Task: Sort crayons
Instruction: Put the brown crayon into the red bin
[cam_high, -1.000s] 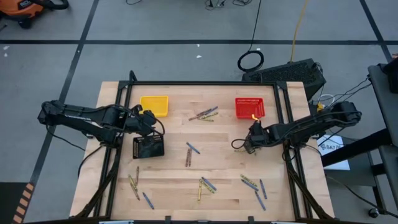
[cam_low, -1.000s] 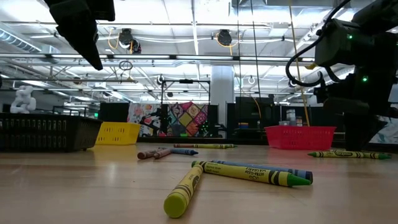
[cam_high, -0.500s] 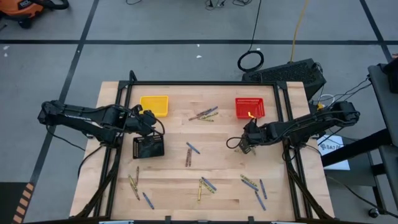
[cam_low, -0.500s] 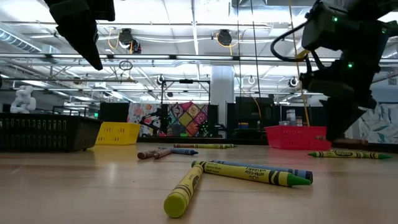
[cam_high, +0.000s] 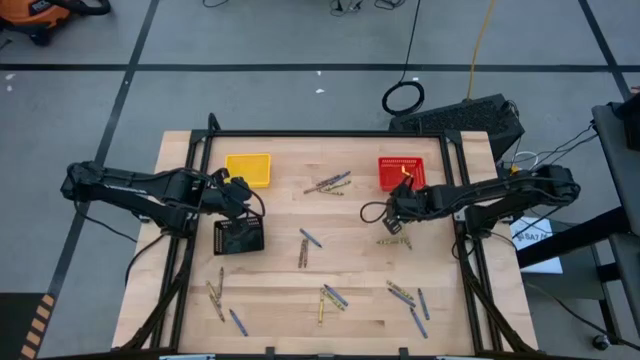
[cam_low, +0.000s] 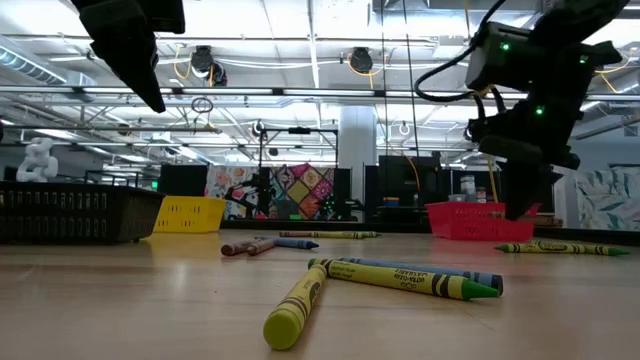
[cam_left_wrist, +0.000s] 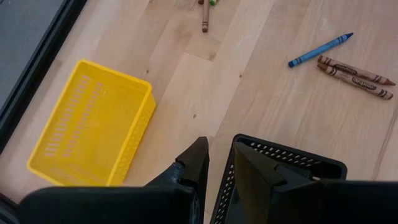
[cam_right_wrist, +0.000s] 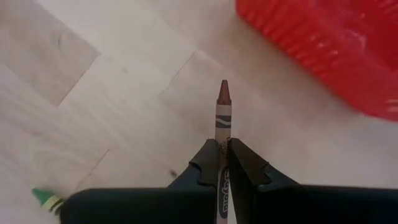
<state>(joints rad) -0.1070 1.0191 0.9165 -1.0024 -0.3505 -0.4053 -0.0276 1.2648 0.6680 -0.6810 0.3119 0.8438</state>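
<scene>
Wood planks make up the table (cam_high: 280, 290), a pale butcher-block top framed by black rails and standing on a grey floor crossed by dark tape lines. From table height the room behind is a big workshop with bright ceiling lights, hanging cables and a patchwork-coloured panel far back.

Three small baskets sit on the table: a yellow basket (cam_high: 248, 169) at the far left, a red basket (cam_high: 401, 172) at the far right, and a black basket (cam_high: 238, 236) nearer on the left side. Crayons (cam_high: 327, 184) lie scattered: a cluster between the yellow and red baskets, three mid-table, and more along the near edge. In the low view a yellow crayon (cam_low: 296, 306) and a green crayon (cam_low: 415, 281) lie closest to the camera; the green one carries dark printing on its wrapper, too small to read.

The left arm reaches in from the left, its left gripper (cam_left_wrist: 217, 163) above the black basket's edge; one finger hangs outside the mesh wall and the other over the inside, with a clear gap between them and nothing held.

The right arm stretches in from the right, bent low, with the right gripper (cam_right_wrist: 222, 163) raised off the table just beside the red basket. Its fingers are clamped on a brown crayon (cam_right_wrist: 223, 112), whose tip sticks out ahead of them; the wrapper print is not legible.
</scene>
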